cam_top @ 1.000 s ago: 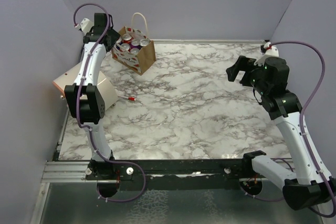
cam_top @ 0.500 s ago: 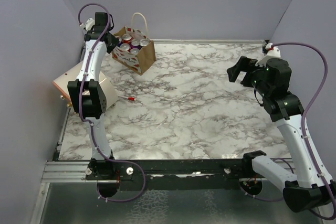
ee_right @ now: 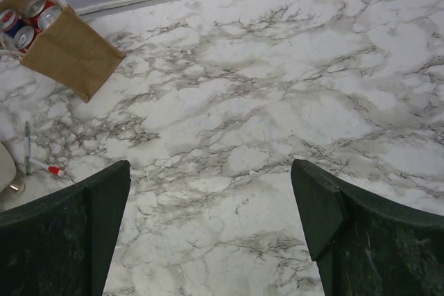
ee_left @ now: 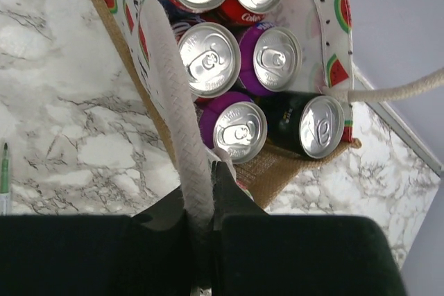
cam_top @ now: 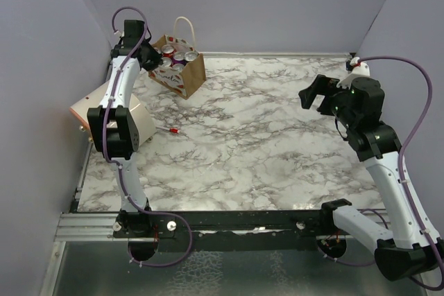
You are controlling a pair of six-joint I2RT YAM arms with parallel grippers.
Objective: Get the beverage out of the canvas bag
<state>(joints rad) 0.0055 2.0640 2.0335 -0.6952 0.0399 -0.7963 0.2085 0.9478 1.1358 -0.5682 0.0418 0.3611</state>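
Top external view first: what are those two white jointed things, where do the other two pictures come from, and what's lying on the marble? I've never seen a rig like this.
The white jointed things are two robot arms bolted at the table's near edge, filmed from above and behind. Each ends in a two-finger claw with a small camera at the wrist, and the other two pictures come from those cameras. The left claw is at the canvas bag in the far left corner. It is closed on one white rope handle and looks down on six cans standing inside. The right claw hangs open over the marble table, holding nothing. Also there are a pen and a cream object at the left edge.
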